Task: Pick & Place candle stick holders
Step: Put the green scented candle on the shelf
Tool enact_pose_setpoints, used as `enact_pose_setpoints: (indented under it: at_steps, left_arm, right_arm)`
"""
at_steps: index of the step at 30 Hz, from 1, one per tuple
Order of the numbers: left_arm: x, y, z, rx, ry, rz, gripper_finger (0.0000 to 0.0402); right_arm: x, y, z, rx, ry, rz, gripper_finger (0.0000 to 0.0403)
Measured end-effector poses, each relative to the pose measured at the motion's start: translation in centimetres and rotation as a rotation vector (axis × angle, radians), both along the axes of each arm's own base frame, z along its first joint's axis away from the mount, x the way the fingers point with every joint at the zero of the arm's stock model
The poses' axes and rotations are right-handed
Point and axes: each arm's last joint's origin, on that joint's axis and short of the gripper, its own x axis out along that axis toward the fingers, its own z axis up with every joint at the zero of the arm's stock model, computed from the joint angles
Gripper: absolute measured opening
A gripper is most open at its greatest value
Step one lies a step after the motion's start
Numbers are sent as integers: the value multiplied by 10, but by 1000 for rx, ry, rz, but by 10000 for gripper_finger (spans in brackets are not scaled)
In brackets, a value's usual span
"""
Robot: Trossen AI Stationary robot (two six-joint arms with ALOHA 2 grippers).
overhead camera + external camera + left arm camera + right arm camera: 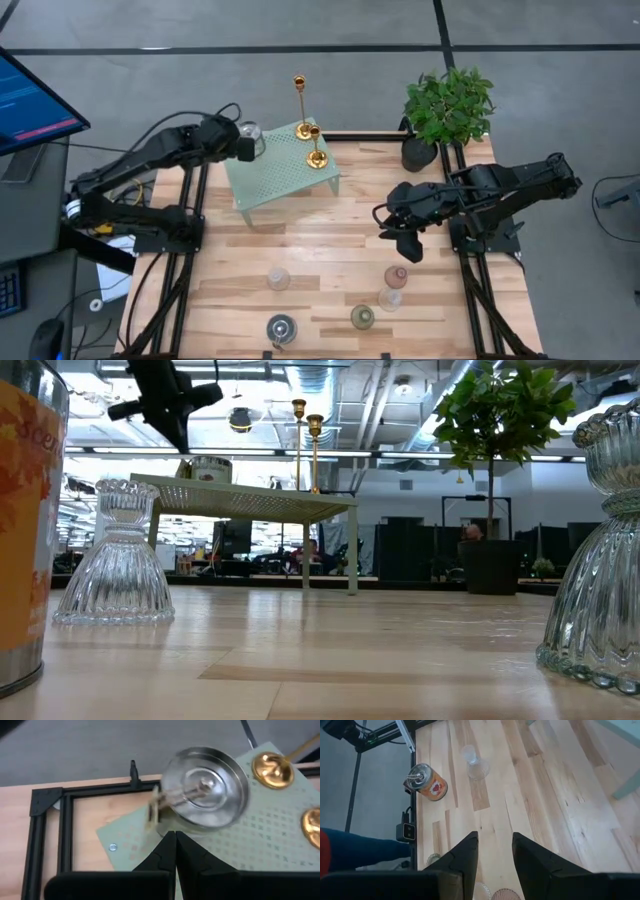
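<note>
Two gold candlesticks and one silver cup on rack; four holders near table edge. Left gripper clenched, empty; right gripper parted, empty.

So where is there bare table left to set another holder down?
Bare wood spans the middle of the table, between the mint-green perforated rack and the near-edge holders. Crowded: the rack's far end, with two gold candlesticks and a silvery cup; also around the pink glass holder.

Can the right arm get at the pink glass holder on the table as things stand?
Probably yes. The right gripper hangs above bare table, jaws parted and holding nothing, and the pink glass holder stands close by. The only near neighbour is a clear glass holder on its far side.
</note>
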Motion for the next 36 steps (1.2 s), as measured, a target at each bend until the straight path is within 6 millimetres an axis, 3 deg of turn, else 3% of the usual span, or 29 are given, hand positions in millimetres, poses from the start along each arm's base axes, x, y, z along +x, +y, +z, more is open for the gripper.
enact_pose_setpoints:
  at_steps: [7,20,36]
  left_arm:
    - [-5,6,-10,-2,32,42,2]
    - [10,18,-18,45,-81,48,2]
    - [52,42,-24,64,-164,-20,2]
  right_arm:
    - [0,1,0,-18,-3,24,111]
    - [0,1,0,-38,-7,44,111]
    - [0,1,0,-58,-9,63,111]
